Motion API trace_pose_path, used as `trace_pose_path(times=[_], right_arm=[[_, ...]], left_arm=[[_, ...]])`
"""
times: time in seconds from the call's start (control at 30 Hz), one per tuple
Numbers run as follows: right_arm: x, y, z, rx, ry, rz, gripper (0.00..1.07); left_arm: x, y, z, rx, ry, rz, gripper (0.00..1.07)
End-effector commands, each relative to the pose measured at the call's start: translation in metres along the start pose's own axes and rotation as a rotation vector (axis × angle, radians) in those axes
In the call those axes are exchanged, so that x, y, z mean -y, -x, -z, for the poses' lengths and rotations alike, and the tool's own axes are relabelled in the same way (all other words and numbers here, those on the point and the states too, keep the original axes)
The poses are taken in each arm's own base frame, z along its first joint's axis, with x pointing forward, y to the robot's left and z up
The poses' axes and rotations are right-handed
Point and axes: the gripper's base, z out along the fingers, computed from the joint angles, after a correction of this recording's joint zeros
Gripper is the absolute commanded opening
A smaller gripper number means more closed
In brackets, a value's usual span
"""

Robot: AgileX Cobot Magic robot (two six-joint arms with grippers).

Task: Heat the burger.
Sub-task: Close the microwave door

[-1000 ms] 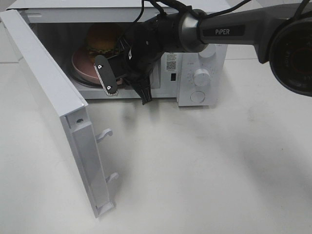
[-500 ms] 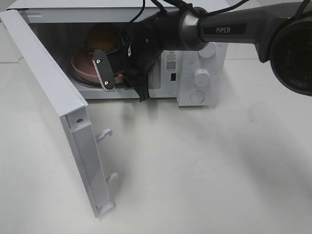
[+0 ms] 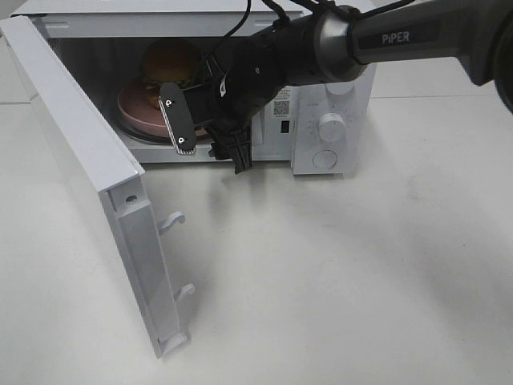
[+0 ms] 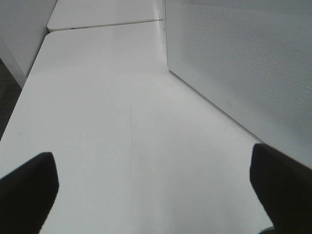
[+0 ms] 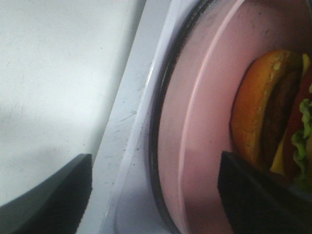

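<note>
Risk: right end effector (image 5: 153,195), jaws apart at pink plate (image 5: 195,122) rim, may drag plate and topple burger (image 5: 265,112) | left end effector (image 4: 156,190) spread, empty | door (image 3: 88,152) open

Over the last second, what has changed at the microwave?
The right gripper opened its jaws, apparently letting go of the pink plate, and its arm shifted slightly to the right in the high view. The burger stayed on the plate inside the microwave, and the door stayed open.
</note>
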Motion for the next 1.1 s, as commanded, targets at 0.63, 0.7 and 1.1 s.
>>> trace_pose_path(times=[0.63, 0.7, 1.1], right_arm=[[-0.040, -0.010, 0.077, 0.033, -0.063, -0.005, 0.78], [-0.046, -0.012, 0.090, 0.035, -0.061, -0.039, 0.76], [-0.066, -0.018, 0.139, 0.044, -0.075, -0.192, 0.76]], left_arm=[[0.001, -0.002, 0.003, 0.019, -0.001, 0.003, 1.00], [0.001, -0.002, 0.003, 0.019, -0.001, 0.003, 1.00], [0.001, -0.002, 0.003, 0.019, -0.001, 0.003, 1.00]])
